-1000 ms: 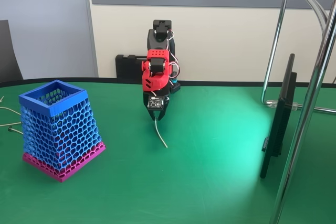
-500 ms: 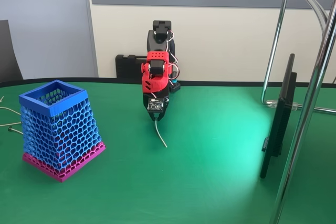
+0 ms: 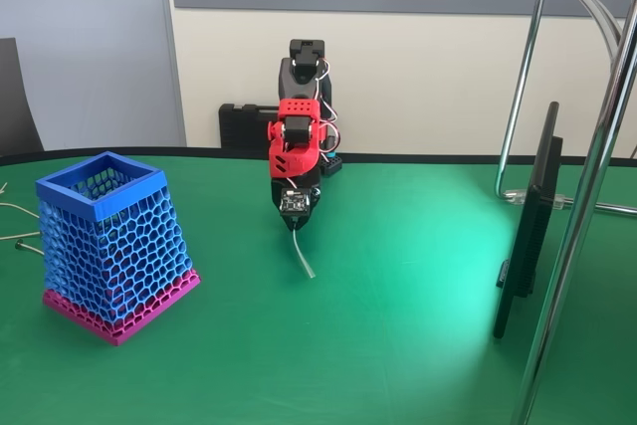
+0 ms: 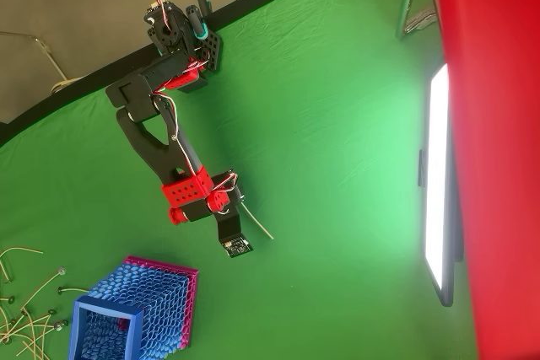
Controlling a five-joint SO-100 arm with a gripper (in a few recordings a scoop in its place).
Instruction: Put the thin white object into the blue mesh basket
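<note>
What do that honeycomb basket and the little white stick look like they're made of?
The blue mesh basket looks like matte printed plastic: stiff, even honeycomb walls with a solid rim. The thin white object lying on the table with its end in the gripper seems to be stiff plastic, since it keeps its curve.

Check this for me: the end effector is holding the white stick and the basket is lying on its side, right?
Not quite. The end effector is shut on the white stick, but the basket stands upright on its magenta base, as the fixed view shows.

basket (image 3: 107,246) sits left on the table (image 3: 398,345) in the fixed view | gripper (image 3: 295,225) mid-table, well right of it | stick (image 3: 303,256) lies on the table in front of gripper | monitor (image 3: 528,226) far right
</note>
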